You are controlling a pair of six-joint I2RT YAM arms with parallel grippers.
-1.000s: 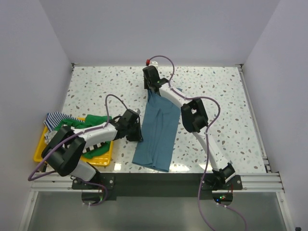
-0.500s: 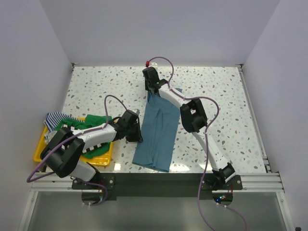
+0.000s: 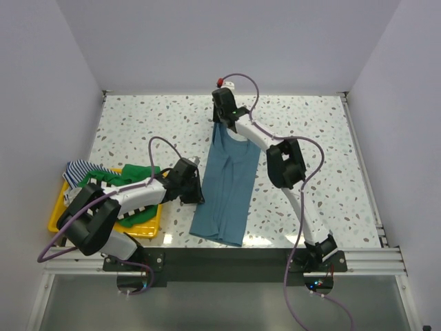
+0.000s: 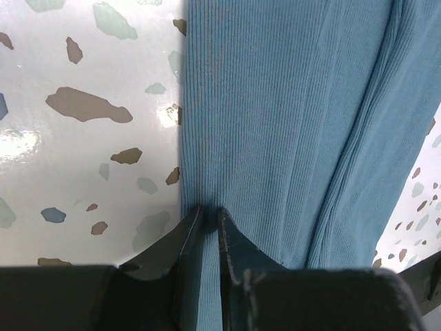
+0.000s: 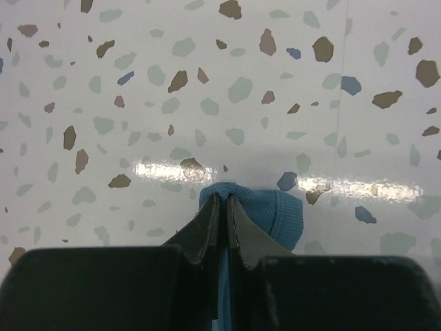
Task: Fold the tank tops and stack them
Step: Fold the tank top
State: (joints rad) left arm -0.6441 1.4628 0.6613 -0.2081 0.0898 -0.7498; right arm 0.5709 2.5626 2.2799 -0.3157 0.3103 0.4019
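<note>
Teal top point(image 3: 227, 186) lies stretched lengthwise on the speckled table point(image 3: 138, 124), running from the far middle down to the near edge between the two arms. From above, the right gripper point(image 3: 220, 123) sits at the top's far end and the left gripper point(image 3: 198, 192) at its left edge about halfway down, but that view is too distant to show how the jaws stand. The wrist cameras settle it. The right wrist view shows the right gripper point(image 5: 222, 200) with its jaws nearly together, nipping a small rolled bit of blue cloth point(image 5: 275, 214) above the table. The left wrist view shows the left gripper point(image 4: 210, 214) pinched narrow on a ridge of the ribbed cloth point(image 4: 289, 103) just inside its edge. Only the overhead view shows the yellow tray point(image 3: 55, 214) at the left, with a green top point(image 3: 120, 172), a thin-striped top point(image 3: 77, 169) and a black-and-white striped top point(image 3: 141, 210) heaped in it
</note>
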